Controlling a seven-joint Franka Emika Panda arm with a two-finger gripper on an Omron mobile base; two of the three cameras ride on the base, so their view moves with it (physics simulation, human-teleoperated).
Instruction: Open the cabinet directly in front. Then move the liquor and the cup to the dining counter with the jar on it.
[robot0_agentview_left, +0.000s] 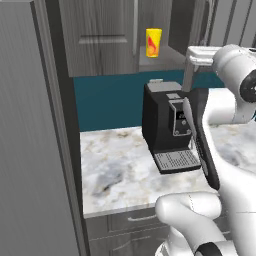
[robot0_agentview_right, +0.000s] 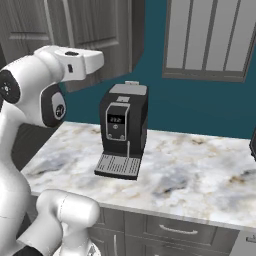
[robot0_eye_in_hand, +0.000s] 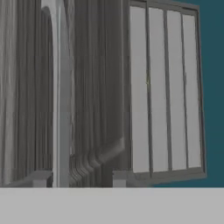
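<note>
The grey wood-grain cabinet (robot0_eye_in_hand: 96, 87) shows its silver bar handle (robot0_eye_in_hand: 61, 96) between the parted fingers (robot0_eye_in_hand: 39, 178).

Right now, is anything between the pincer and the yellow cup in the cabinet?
Yes: the cabinet door the pincer faces, its handle running between the tips. The cup sits inside on the shelf.

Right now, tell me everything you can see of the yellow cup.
The cup is small and bright yellow with an orange-red marking on its side. It stands upright on the bottom shelf inside the opened grey wall cabinet, above the black coffee machine. Nothing touches it except the shelf.
</note>
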